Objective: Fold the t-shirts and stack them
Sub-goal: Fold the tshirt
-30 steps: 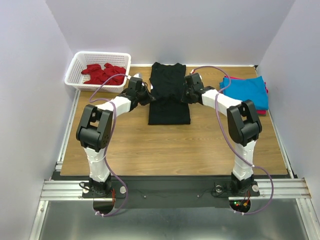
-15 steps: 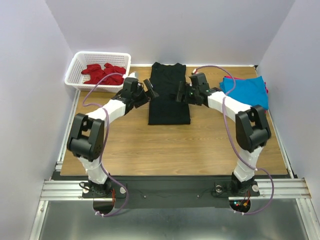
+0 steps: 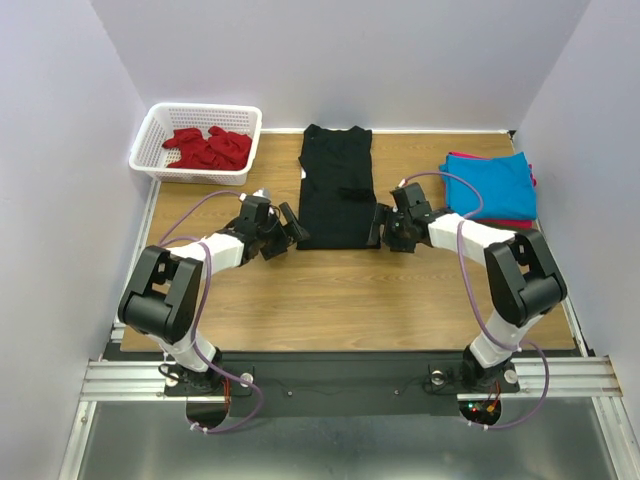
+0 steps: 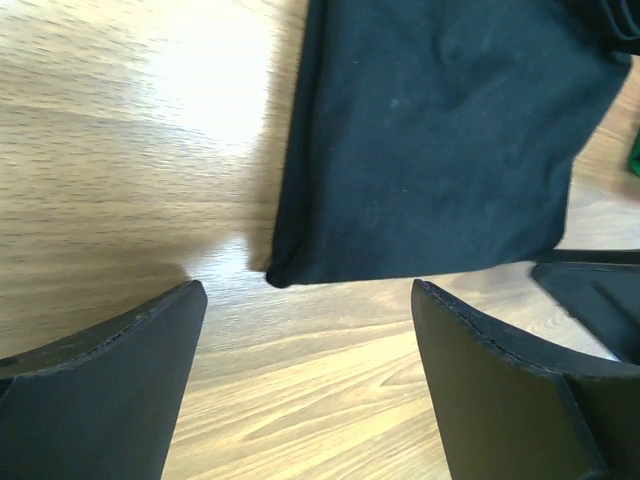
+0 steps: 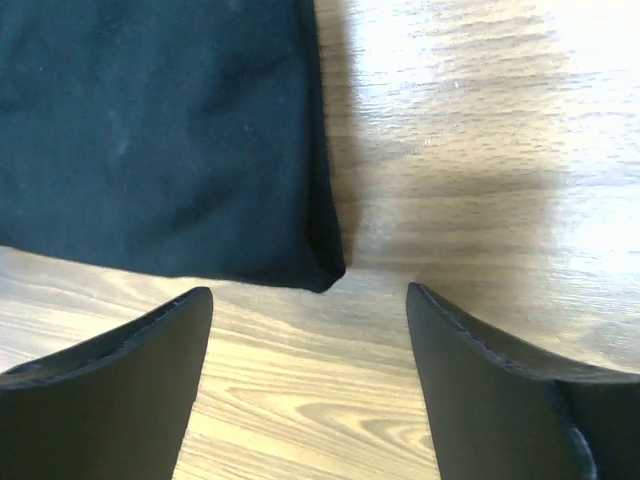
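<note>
In the upper left of the top view stands a white basket (image 3: 146, 140), and red t-shirts (image 3: 208, 147) lie crumpled in it. Lower and more to the right, my left gripper (image 3: 290, 226) is low over the wooden table (image 3: 330, 300), just beside the lower left corner of the black t-shirt (image 3: 336, 190). Its jaws are spread apart and hold nothing. In the left wrist view my fingers (image 4: 100, 390) fill the bottom corners of the frame, and the cloth corner lies above the gap between them, not touching them.

The black t-shirt lies flat in the upper middle of the top view, folded to a long narrow strip. At its lower right corner is my right gripper (image 3: 383, 226), also spread wide and empty. In the right wrist view the corner lies near the centre, above the gap between the fingers (image 5: 500, 390).

At the right edge of the top view a folded turquoise-blue t-shirt (image 3: 492, 185) lies on a red t-shirt (image 3: 512, 223).
</note>
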`<state>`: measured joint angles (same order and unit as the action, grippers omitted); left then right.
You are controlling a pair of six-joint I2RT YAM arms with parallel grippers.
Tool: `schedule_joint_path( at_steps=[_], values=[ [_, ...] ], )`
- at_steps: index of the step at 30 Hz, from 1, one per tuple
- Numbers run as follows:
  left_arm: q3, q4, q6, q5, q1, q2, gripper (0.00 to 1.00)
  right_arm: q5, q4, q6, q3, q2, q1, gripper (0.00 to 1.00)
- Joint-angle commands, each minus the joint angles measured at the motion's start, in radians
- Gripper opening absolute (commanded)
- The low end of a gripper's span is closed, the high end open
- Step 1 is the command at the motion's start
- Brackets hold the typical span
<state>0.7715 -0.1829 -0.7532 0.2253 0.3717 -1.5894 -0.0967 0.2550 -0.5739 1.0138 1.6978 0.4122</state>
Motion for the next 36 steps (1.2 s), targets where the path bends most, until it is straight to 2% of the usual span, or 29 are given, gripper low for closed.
schedule_joint_path(
  at_steps=[1, 2, 3, 9, 13, 14, 16, 18, 19, 20, 21, 25, 28, 32, 36],
  values=[
    [0.015, -0.087, -0.015, 0.016, 0.009, -0.012, 0.89, -0.012, -0.079, -0.056, 0.006, 0.014, -0.004, 0.78],
    [0.020, -0.092, -0.014, 0.020, 0.010, -0.035, 0.88, -0.012, -0.089, -0.060, 0.009, 0.032, -0.003, 0.70],
    [0.025, -0.092, -0.014, 0.022, 0.013, -0.047, 0.82, -0.014, -0.095, -0.072, 0.009, 0.040, -0.004, 0.69],
    [0.046, -0.090, -0.014, 0.000, 0.021, -0.113, 0.65, -0.012, -0.132, -0.087, 0.008, 0.077, -0.004, 0.64],
    [0.048, -0.089, -0.015, -0.024, 0.030, -0.132, 0.58, 0.005, -0.137, -0.089, 0.002, 0.091, -0.004, 0.60],
    [0.051, -0.087, -0.014, -0.024, 0.032, -0.142, 0.52, 0.008, -0.134, -0.090, -0.001, 0.095, -0.004, 0.55],
    [0.054, -0.086, -0.012, -0.026, 0.039, -0.158, 0.48, -0.001, -0.137, -0.095, -0.009, 0.102, -0.004, 0.45],
    [0.057, -0.087, -0.011, -0.027, 0.042, -0.168, 0.41, -0.014, -0.143, -0.096, -0.020, 0.103, -0.004, 0.39],
    [0.063, -0.087, -0.009, -0.033, 0.042, -0.181, 0.36, -0.015, -0.146, -0.096, -0.024, 0.102, -0.004, 0.36],
    [0.068, -0.086, -0.008, -0.035, 0.042, -0.187, 0.15, -0.012, -0.146, -0.096, -0.027, 0.103, -0.004, 0.32],
    [0.069, -0.086, -0.006, -0.037, 0.042, -0.195, 0.00, -0.011, -0.146, -0.095, -0.030, 0.102, -0.004, 0.30],
    [0.037, -0.105, 0.012, -0.027, 0.044, -0.193, 0.00, -0.053, -0.145, -0.075, -0.049, 0.079, -0.004, 0.21],
    [-0.078, -0.167, -0.015, -0.027, 0.058, -0.069, 0.00, -0.081, -0.140, -0.055, -0.133, 0.001, -0.004, 0.18],
    [-0.201, -0.168, -0.043, -0.040, 0.136, 0.089, 0.00, -0.115, -0.096, -0.053, -0.240, -0.154, -0.004, 0.17],
    [-0.310, -0.139, -0.145, -0.049, 0.303, 0.265, 0.00, -0.150, 0.009, -0.049, -0.374, -0.383, -0.004, 0.16]
  ],
)
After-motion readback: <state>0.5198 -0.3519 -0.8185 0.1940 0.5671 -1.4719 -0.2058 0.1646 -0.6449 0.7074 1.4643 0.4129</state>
